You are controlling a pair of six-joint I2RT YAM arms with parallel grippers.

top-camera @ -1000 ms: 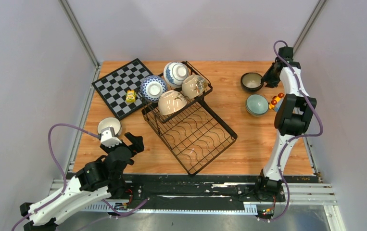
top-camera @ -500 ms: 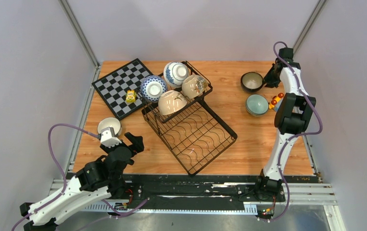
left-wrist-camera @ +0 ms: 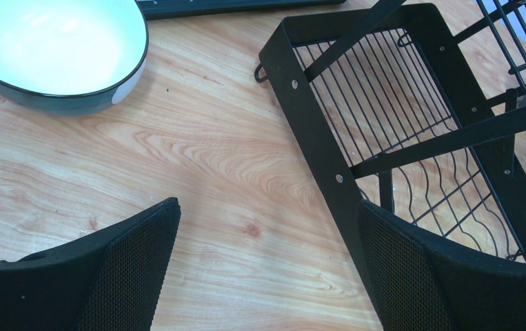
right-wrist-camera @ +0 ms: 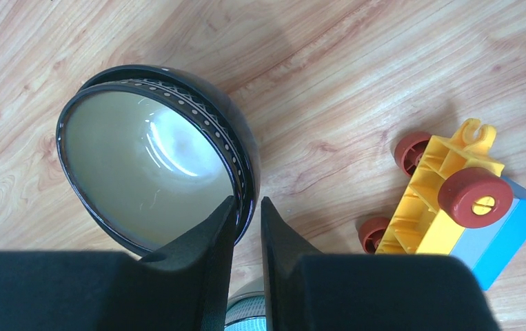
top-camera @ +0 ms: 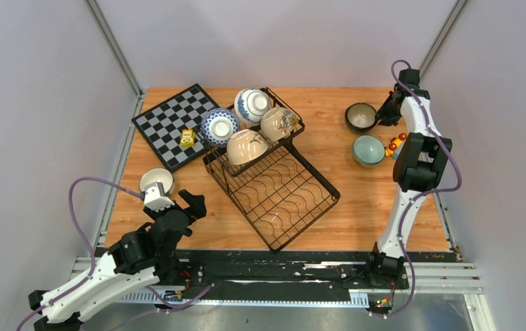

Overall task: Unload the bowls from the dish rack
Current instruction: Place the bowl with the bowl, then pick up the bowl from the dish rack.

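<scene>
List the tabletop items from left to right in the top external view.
White-lined bowl, small yellow toy, dish rack, teal bowl, toy vehicle. Checkerboard and dark bowl overlap neighbours, so skipped.

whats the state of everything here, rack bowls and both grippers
dish rack, four bowls tipped over in its upper basket, no bowl in the lower tray
dark bowl, out of the rack, rim not yet gripped by the right gripper
teal bowl, upright on the table, free
white-lined bowl, upright on the table, free
left gripper, open, holding nothing
right gripper, part open at the dark bowl's rim
</scene>
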